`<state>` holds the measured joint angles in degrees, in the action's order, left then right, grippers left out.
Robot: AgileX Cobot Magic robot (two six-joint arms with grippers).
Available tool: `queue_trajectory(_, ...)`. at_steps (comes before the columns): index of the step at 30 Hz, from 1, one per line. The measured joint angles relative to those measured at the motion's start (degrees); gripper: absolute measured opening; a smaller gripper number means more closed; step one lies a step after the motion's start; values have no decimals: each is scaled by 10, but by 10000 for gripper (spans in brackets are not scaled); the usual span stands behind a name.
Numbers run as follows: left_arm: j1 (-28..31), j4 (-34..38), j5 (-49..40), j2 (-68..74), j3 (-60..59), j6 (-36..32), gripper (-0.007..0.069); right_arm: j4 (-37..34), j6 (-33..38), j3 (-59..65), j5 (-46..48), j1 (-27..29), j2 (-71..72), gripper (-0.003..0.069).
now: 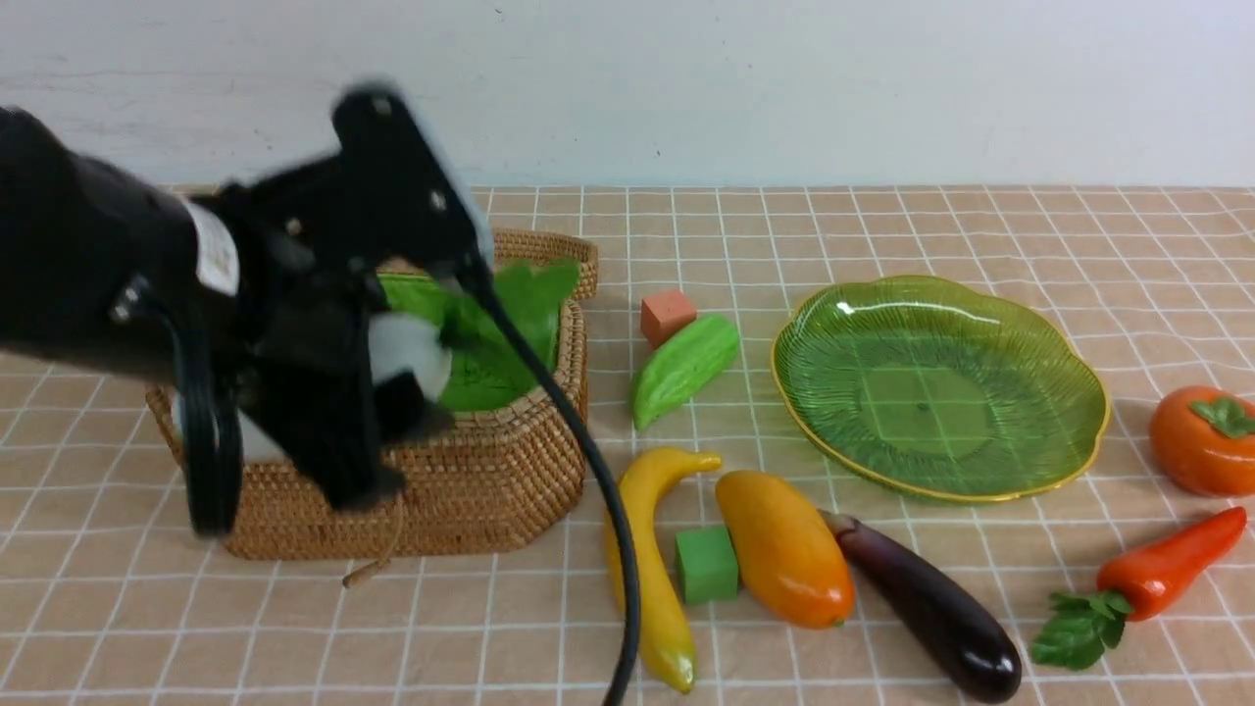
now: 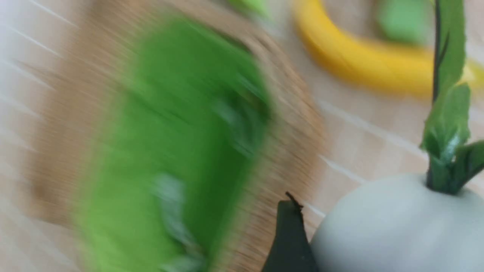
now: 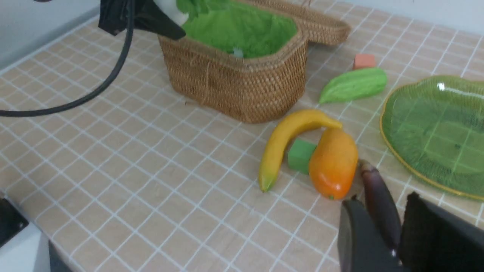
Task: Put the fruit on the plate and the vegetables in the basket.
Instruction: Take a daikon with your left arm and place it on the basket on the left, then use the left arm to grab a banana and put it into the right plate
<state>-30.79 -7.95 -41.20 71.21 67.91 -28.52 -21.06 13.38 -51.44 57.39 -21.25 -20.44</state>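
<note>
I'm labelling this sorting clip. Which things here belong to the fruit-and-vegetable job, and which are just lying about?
Belong to the job: banana, mango, persimmon, plate; radish, gourd, eggplant, carrot, basket.
Just lying about: orange cube, green cube.

Three fruits point(image 1: 784, 561), seemingly four vegetables point(image 1: 927, 608), two cubes point(image 1: 706, 564)

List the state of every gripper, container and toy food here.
left gripper, shut on white radish
white radish, held up at the basket
right gripper, partly open, empty
basket, lid open
plate, empty
banana, on the table
mango, on the table
persimmon, on the table
eggplant, on the table
carrot, on the table
bitter gourd, on the table
</note>
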Motion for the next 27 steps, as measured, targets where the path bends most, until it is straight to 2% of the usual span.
queue_trajectory(7,46,-85,43,125,63,23,494,-3,0,0,-70,0,0,202)
queue_trajectory(11,70,-141,57,224,63,27,494,-12,0,0,-71,0,0,206)
queue_trajectory(14,75,-177,66,247,63,34,514,-26,0,0,-68,0,0,208)
queue_trajectory(15,75,-188,67,248,63,47,573,-32,0,0,-65,0,0,209)
queue_trajectory(17,75,-190,69,244,63,63,624,-36,0,0,-61,0,0,209)
queue_trajectory(20,75,-189,57,231,63,105,665,-33,-19,-1,-53,0,0,211)
queue_trajectory(23,75,-174,15,205,63,171,656,-5,-58,-17,-28,0,-1,211)
queue_trajectory(25,72,-146,-18,183,63,236,613,30,-82,-36,-2,0,-1,213)
queue_trajectory(26,71,-139,-21,178,63,243,599,34,-86,-38,1,0,-1,213)
queue_trajectory(27,60,-102,-49,157,64,297,534,63,-100,-55,25,0,-1,214)
